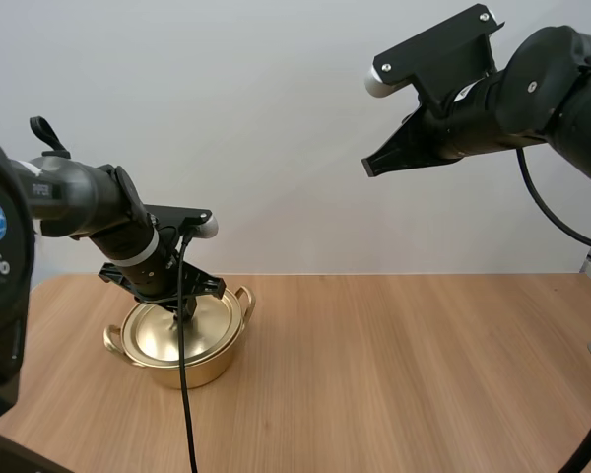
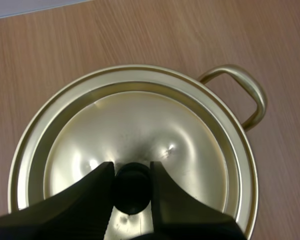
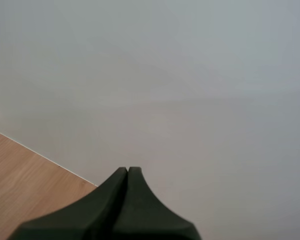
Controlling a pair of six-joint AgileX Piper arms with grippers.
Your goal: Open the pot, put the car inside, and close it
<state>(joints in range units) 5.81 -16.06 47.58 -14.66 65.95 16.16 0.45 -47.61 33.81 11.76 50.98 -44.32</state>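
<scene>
In the high view, a golden pot (image 1: 199, 371) stands on the left part of the wooden surface (image 1: 404, 374), its lid (image 1: 163, 333) in place. The left tool (image 1: 185, 313) is down on the middle of that lid, with its arm reaching in from the left. The right tool (image 1: 376, 165) hangs high over the far right side, well apart from the pot, its fingers pressed together into one dark point.

From the left wrist, the two black fingers (image 2: 92, 190) stand narrowly apart with the lid's black knob (image 2: 132, 192) pinched between them, touching both sides. One looped handle (image 2: 250, 95) of the pot sticks out to the right.

From the right wrist, the fingers lie flat against each other, gripping nothing, above a far edge of the surface.
</scene>
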